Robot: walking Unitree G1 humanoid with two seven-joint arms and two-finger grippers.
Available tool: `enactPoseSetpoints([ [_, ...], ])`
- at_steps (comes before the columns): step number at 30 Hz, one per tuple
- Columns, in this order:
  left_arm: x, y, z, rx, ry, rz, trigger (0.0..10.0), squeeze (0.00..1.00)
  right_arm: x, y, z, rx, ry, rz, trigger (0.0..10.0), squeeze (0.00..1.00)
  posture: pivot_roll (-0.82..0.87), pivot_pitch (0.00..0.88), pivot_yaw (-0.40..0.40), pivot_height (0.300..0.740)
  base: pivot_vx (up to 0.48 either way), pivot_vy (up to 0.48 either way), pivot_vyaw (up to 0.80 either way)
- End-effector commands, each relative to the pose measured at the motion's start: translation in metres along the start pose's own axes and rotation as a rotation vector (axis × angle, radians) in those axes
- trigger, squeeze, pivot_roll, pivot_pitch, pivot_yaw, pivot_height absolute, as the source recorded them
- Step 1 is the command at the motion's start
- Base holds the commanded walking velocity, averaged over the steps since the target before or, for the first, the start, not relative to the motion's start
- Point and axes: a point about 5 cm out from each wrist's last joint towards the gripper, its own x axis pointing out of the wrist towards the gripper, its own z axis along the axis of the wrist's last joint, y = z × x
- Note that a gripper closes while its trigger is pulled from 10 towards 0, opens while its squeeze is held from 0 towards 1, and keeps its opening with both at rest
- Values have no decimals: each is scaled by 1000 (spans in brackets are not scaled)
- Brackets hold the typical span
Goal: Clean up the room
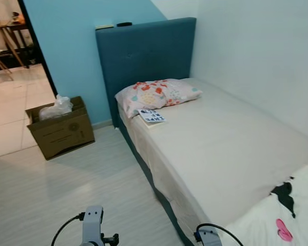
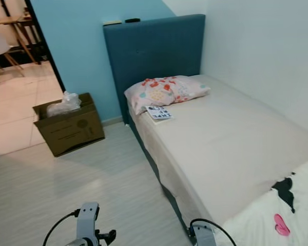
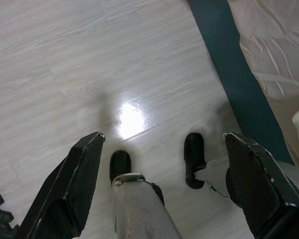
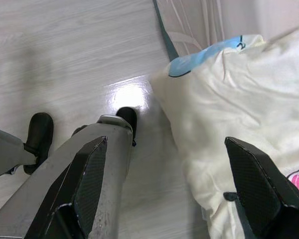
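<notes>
I'm sizing up the bed from its near left side.
Both arms are hanging idle, left pincer and right pincer spread and empty; I'm aiming squarely at the booklet by the pillow first.

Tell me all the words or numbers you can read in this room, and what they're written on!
White card with dark print, lying on the beige bed sheet beside the floral pillow: too blurred to read.
Brown cardboard box on the floor: a round stamp and faint print lines on its side, too small to read.
No other writing can be read.
</notes>
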Motion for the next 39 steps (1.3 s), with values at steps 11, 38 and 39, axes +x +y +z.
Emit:
enactPoseSetpoints([
  [11,0,3,11,-15,-45,7,10000,0,1,-23,28,39,-79,-122,10000,0,-14,0,3,665,0,0,0],
  [38,5,-17,43,24,-160,-82,10000,0,-3,-35,92,-771,-230,-222,10000,0,-10,0,4,550,0,0,0],
  [39,5,-17,42,23,-159,-83,10000,0,-3,-37,95,-859,-234,-232,10000,0,-10,0,2,545,0,0,0],
])
